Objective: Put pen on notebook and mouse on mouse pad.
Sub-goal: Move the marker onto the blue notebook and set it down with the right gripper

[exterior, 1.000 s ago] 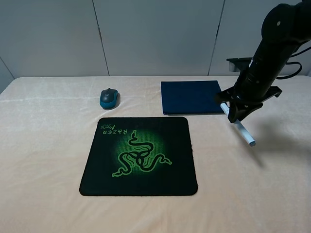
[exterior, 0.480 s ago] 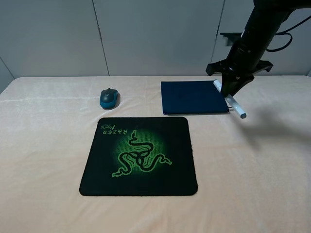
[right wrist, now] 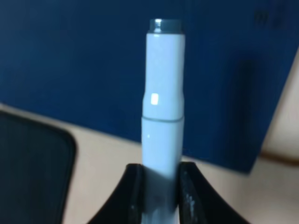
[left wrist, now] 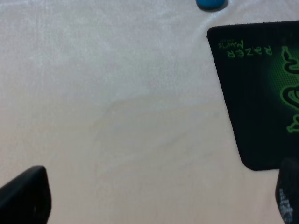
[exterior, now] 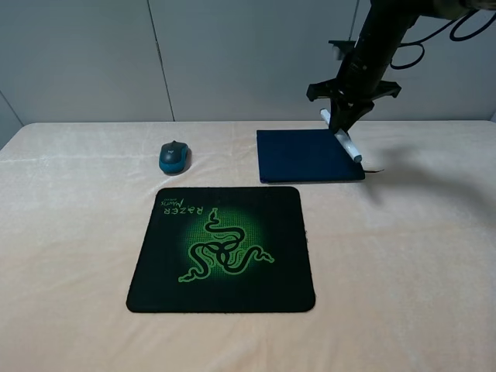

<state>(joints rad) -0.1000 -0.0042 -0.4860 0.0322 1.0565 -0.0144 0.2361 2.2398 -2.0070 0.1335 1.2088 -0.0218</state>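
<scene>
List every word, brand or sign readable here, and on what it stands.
"RAZER": green lettering, upside down in the high view, on the mouse pad.
Smaller green line beside it: "Mantis".
Green snake emblem: middle of the same pad.
On pen, notebook, mouse: no text visible.

right arm (exterior: 380, 39): black, rounded links | cables (exterior: 465, 29): black, thin | right end effector (right wrist: 161, 186) fingers (right wrist: 133, 196): black, curved
</scene>
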